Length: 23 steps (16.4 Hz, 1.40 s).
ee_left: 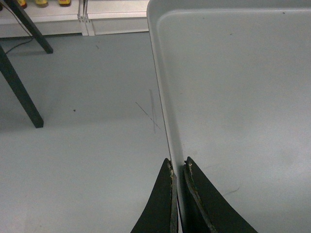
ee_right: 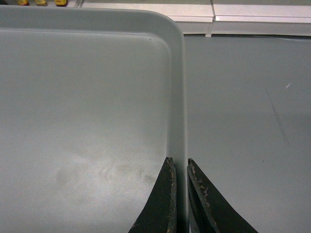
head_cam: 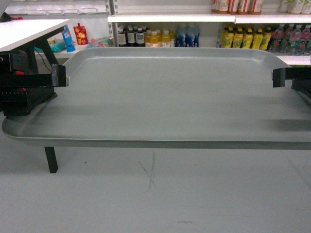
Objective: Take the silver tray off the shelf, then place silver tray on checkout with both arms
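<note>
The silver tray (head_cam: pixel 165 97) hangs level above the grey floor, held at both short ends and resting on nothing. My left gripper (head_cam: pixel 59 80) is shut on its left rim; the left wrist view shows the two jaws (ee_left: pixel 178 164) pinching the thin rim of the tray (ee_left: pixel 233 97). At the right rim my right gripper (head_cam: pixel 281 77) is shut too, and in the right wrist view its jaws (ee_right: pixel 179 162) clamp the edge of the tray (ee_right: pixel 82 107). The checkout (head_cam: pixel 24 31), a white tabletop on black legs, stands at the upper left. A white shelf (head_cam: pixel 170 18) runs behind the tray.
Rows of drink bottles (head_cam: pixel 160 38) fill the store shelves at the back. A black checkout leg (head_cam: pixel 51 159) stands below the tray's left end, and slanted legs (ee_left: pixel 19 92) show in the left wrist view. Grey floor (head_cam: pixel 155 194) with scratch marks lies below.
</note>
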Available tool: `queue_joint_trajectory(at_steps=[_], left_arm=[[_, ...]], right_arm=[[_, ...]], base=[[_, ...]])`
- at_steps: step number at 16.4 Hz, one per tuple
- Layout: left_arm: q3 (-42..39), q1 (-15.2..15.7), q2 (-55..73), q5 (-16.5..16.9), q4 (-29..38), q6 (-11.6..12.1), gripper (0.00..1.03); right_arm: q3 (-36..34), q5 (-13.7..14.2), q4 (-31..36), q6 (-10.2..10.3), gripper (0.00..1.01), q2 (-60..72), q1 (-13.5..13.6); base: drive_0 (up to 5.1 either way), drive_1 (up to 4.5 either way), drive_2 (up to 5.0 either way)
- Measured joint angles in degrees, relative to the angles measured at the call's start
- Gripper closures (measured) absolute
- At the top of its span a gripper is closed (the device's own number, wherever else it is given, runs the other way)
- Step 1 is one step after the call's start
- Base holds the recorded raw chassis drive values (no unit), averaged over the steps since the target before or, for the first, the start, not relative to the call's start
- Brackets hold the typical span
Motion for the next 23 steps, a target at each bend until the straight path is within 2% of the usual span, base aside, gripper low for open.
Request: queue_joint_trajectory(at_steps=[1, 23], left_arm=[[0.00, 0.00, 0.00, 0.00, 0.02, 0.00, 0.99], [0.02, -0.02, 0.11, 0.11, 0.20, -0.02, 0.99]], right_arm=[[0.00, 0.00, 0.02, 0.00, 0.98, 0.00, 0.00], [0.02, -0.37, -0.07, -0.02, 0.98, 0.07, -0.07]], base=[[0.0, 0.00, 0.0], [-4.9, 2.50, 2.5]])
